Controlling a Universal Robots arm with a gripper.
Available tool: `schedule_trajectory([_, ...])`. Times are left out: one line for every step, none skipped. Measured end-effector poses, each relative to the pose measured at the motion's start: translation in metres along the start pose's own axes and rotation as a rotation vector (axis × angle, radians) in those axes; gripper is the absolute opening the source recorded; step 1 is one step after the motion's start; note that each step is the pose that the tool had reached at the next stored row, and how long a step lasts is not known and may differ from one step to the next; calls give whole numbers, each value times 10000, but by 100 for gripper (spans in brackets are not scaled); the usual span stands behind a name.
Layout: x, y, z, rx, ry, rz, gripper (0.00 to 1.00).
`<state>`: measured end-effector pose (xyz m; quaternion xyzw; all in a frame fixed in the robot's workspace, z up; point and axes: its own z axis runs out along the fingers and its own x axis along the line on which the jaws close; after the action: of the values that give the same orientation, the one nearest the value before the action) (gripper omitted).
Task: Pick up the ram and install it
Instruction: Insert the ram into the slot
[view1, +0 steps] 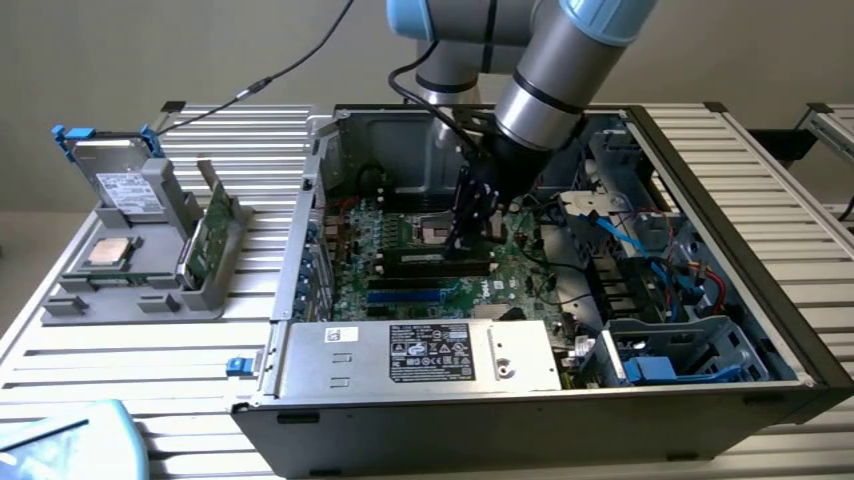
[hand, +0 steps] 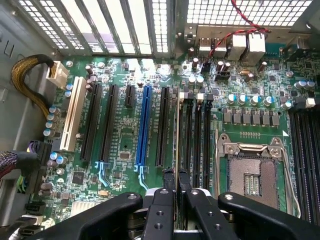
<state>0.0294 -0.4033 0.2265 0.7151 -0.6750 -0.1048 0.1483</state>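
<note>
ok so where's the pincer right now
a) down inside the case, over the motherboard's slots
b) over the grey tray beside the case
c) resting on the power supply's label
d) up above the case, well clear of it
a: the pincer is down inside the open case, shut on the ram held edge-on over the dark slots beside the cpu socket.

Matt black hand, glossy green motherboard, dull grey sheet-metal case, ribbed aluminium table.
</note>
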Motion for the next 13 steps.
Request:
schedule_trajectory([-1, -4, 10, 0, -1, 3, 14])
schedule_trajectory([-3, -9, 21, -1, -3, 7, 14])
schedule_trajectory([-5, -14, 34, -2, -6, 14, 14])
schedule_trajectory([-7, -18, 45, -4, -10, 23, 14])
schedule_trajectory([-10, -23, 55, -5, -17, 32, 14])
schedule_trajectory([-11, -25, 62, -10, -23, 48, 14])
schedule_trajectory([-12, -27, 67, -15, -34, 78, 14])
schedule_trajectory([-13, -29, 71, -21, -46, 113, 14])
schedule_trajectory([-14, -30, 74, -26, -57, 142, 14])
schedule_trajectory([-17, -32, 78, -29, -71, 174, 14])
schedule_trajectory([-19, -33, 82, -33, -86, 207, 14])
schedule_trajectory([-20, -35, 85, -37, -98, 239, 14])
schedule_trajectory([-21, -36, 89, -42, -110, 269, 14])
